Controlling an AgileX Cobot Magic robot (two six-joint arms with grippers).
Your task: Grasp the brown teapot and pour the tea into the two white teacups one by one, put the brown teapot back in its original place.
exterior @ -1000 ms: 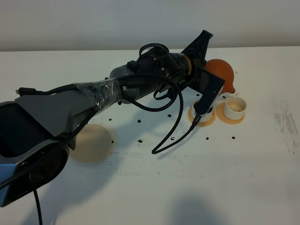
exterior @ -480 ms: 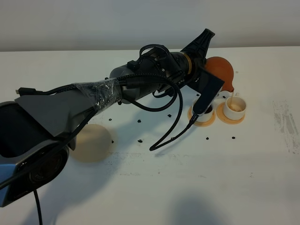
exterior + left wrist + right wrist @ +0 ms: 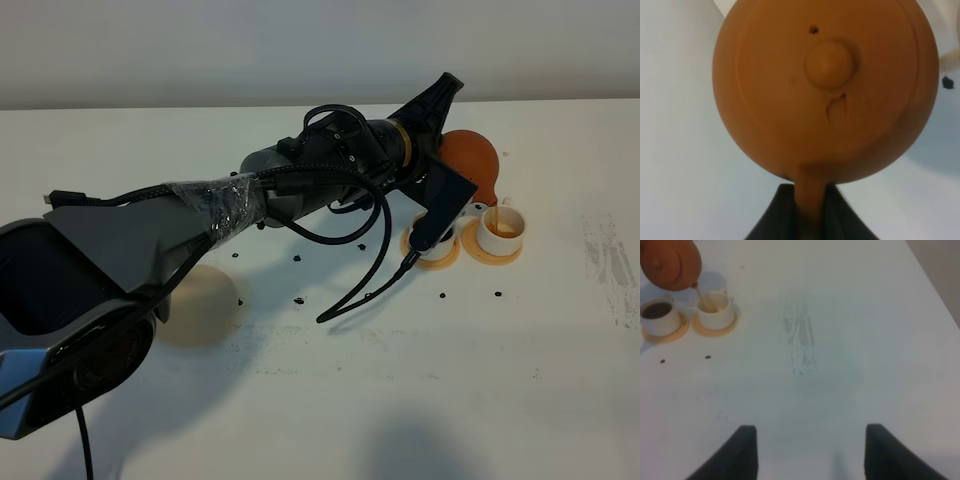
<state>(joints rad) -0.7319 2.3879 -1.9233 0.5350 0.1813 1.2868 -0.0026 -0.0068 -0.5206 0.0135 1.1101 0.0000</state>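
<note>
The brown teapot [image 3: 470, 160] was tipped further since 1 s ago, its handle clamped in the left gripper [image 3: 809, 200], above the right teacup [image 3: 500, 228]. Cup 2 is being filled; levelling, then return to the left coaster [image 3: 200, 300], is needed.

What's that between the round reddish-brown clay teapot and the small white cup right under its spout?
A thin stream of brownish tea, falling from the round reddish-brown clay teapot into the small white cup. The right wrist view shows it best.
</note>
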